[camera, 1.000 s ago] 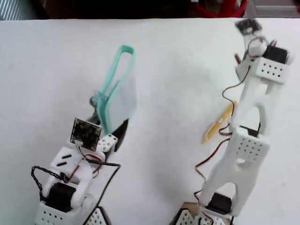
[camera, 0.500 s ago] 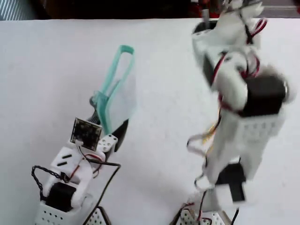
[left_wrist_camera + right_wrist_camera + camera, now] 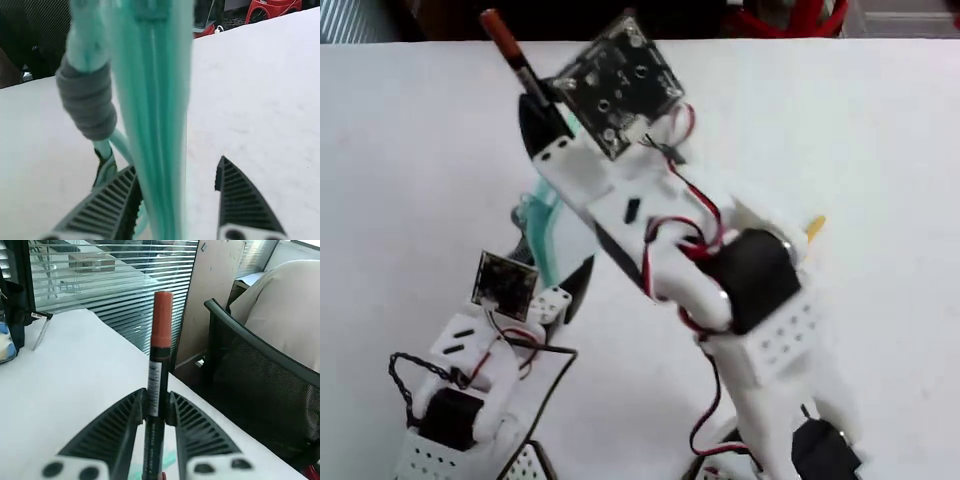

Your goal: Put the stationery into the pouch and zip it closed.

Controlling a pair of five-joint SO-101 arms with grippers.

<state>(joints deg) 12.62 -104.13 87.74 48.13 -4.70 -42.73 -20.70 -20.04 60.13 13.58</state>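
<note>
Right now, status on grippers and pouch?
Right gripper shut on marker, raised near pouch. Left gripper open, pouch edge between jaws. Yellow item loose on table.

You have a white table (image 3: 410,130) under everything, running back to a dark far edge with something red (image 3: 790,18) just past it. In the left wrist view, a red stool (image 3: 272,7) stands beyond the table, near a black mesh panel (image 3: 30,30). The right wrist view gives you window blinds (image 3: 115,270), a brown board (image 3: 215,285) standing upright, and a black mesh chair (image 3: 260,385) with a person in beige sitting in it.
</note>
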